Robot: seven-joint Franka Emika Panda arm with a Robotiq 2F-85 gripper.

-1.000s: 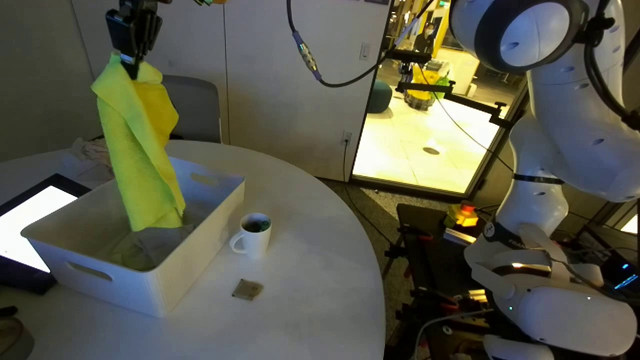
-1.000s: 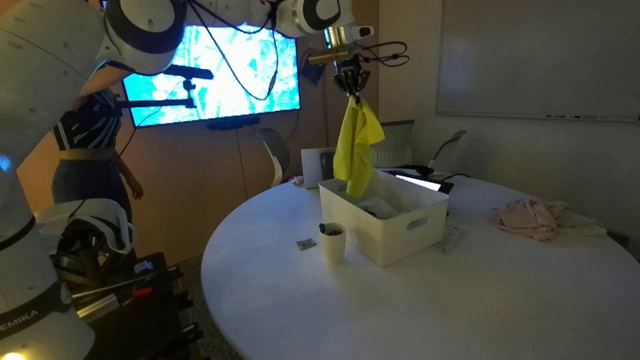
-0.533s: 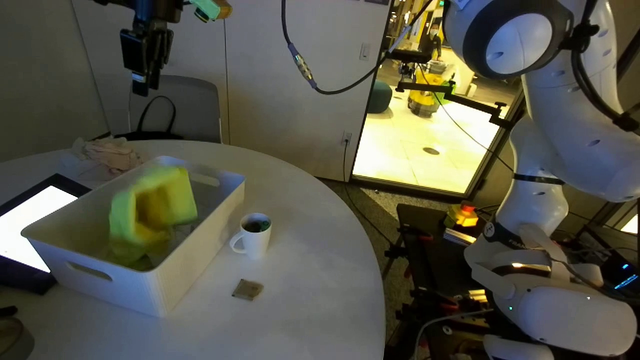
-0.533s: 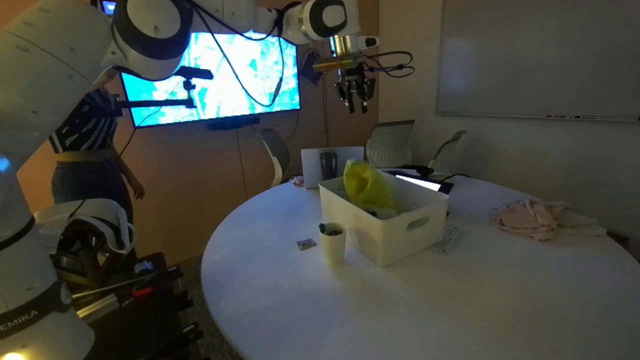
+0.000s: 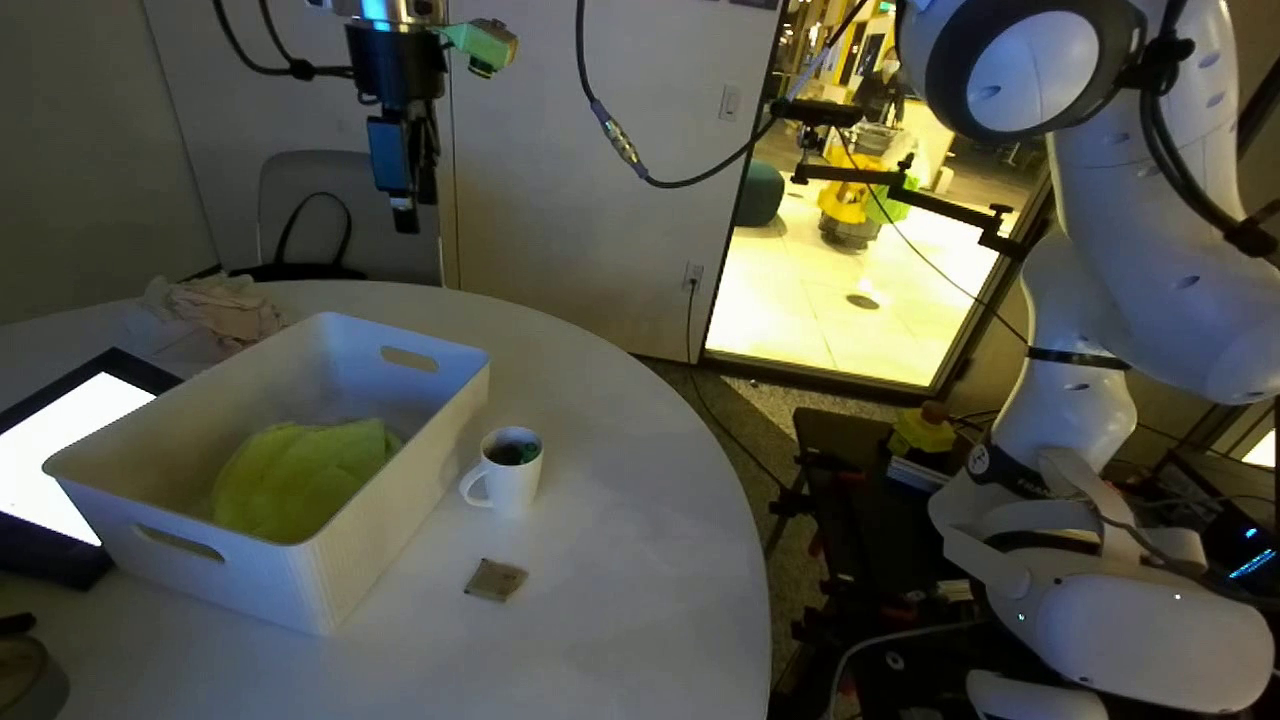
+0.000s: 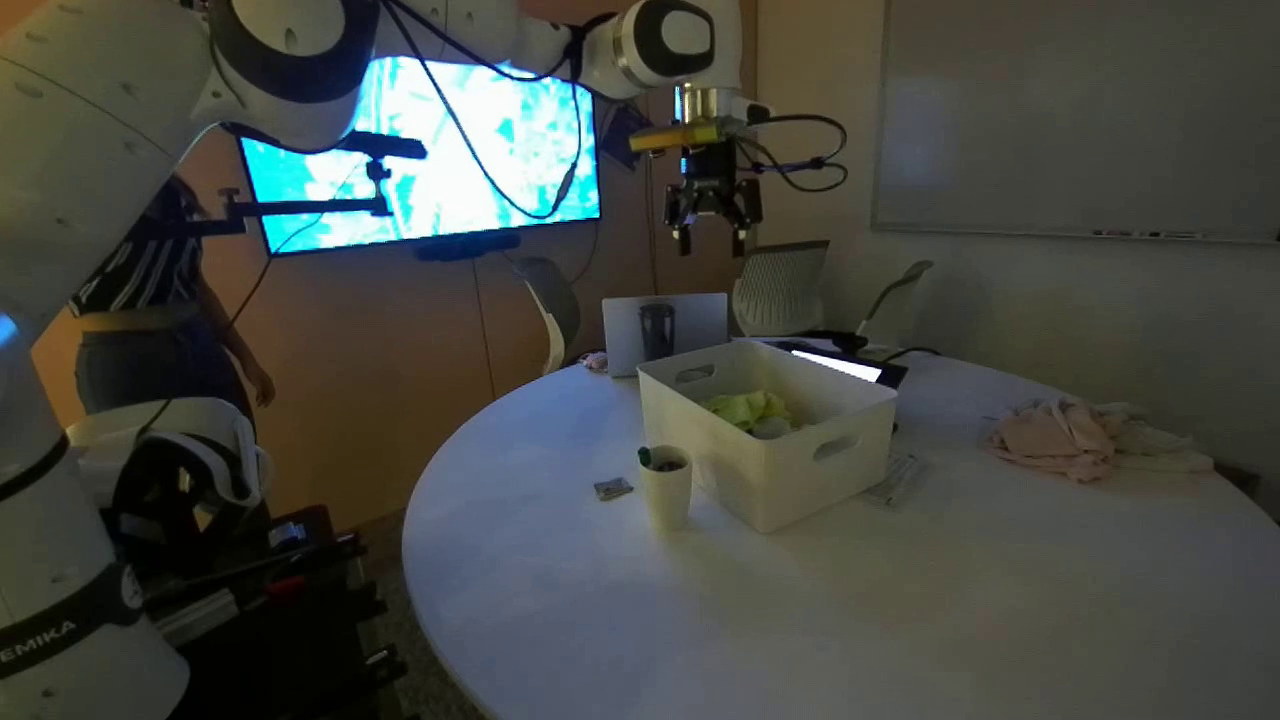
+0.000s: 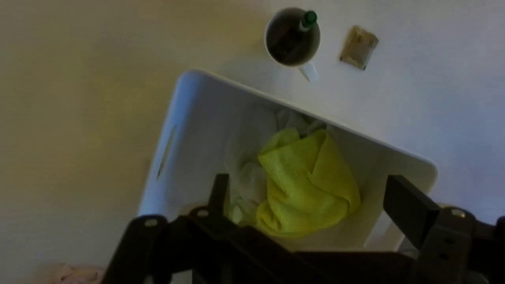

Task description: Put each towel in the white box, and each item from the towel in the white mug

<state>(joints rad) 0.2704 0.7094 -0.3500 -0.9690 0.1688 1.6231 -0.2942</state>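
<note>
Having fallen, rumpled yellow-green cloth (image 5: 298,482) is lying in lower-left rectangular white plastic box (image 5: 385,520), black gripper (image 6: 711,243) parted, presumably for release.

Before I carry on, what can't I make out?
Under the yellow towel: wrist view, towel covers it.
Part of the box: wrist view, behind the gripper.
Bottom of the mug: wrist view, in shadow.
Packet face: wrist view, blurred.
Tablet: in an exterior view, cut by left edge.

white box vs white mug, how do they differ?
Size: the white box is far larger than the white mug. Shape: the box is rectangular, the mug round. Contents: the box holds a yellow-green towel, the mug a green-tipped item. Both are white, upright and open-topped, standing on the table.
</note>
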